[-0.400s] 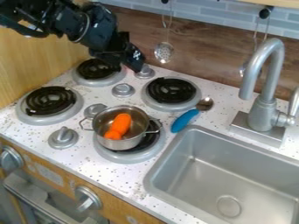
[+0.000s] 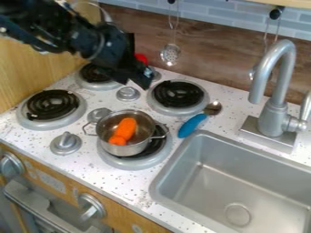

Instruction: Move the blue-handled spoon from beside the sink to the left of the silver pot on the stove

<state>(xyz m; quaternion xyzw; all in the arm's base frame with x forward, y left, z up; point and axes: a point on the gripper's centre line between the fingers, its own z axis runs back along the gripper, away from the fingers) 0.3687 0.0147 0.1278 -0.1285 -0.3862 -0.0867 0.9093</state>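
Red thing (image 2: 141, 58), mostly hidden behind claw (image 2: 137, 82), near counter's back edge; shape unclear. Silver metal pot (image 2: 112, 148), open, upright, two wire loop handles, on burner nearest counter's front edge. Orange carrot-like piece (image 2: 126, 128) lying inside.

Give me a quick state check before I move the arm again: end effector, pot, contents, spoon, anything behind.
1. End effector raised off the counter: ok
2. Pot upright on the burner nearest the sink: ok
3. Orange piece inside the pot: ok
4. Blue-handled spoon outside the sink: ok
5. Red item beyond the end effector identified: cannot tell, mostly hidden
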